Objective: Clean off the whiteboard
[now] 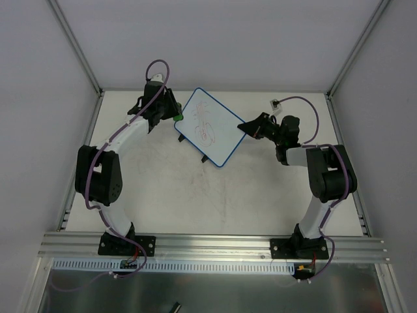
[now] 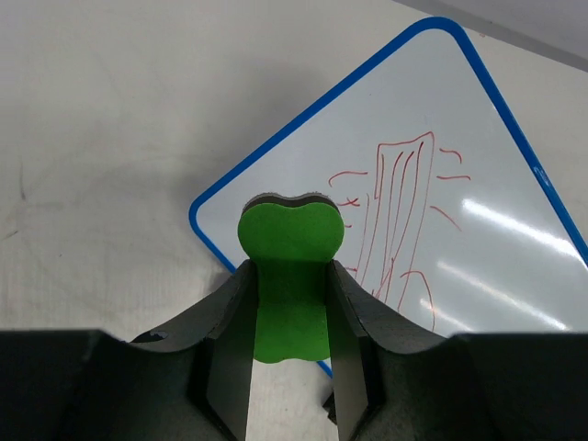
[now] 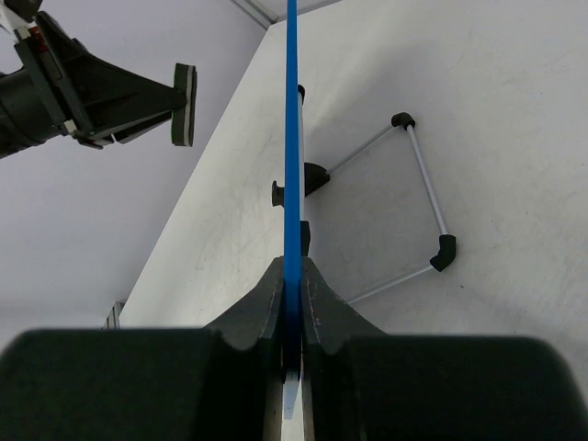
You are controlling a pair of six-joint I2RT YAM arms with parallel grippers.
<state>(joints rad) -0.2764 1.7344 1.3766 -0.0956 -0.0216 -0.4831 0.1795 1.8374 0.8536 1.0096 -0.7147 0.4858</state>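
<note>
Far centre, right gripper [image 3: 292, 268] clamps whiteboard [image 1: 220, 135] rim; scribbles [image 2: 395, 220] unwiped.
Our left gripper [image 2: 290, 266] pinches eraser [image 2: 290, 230]; next we'd press it onto marks.

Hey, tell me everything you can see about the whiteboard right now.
The whiteboard is a small white rectangle with a thin blue rim and rounded corners, glossy-looking, with red scribbles unerased on its face. It stands tilted, with a wire stand with black feet behind it. The right gripper is shut on its edge. The green eraser, held in the left gripper, sits near one corner, apart from the surface.
</note>
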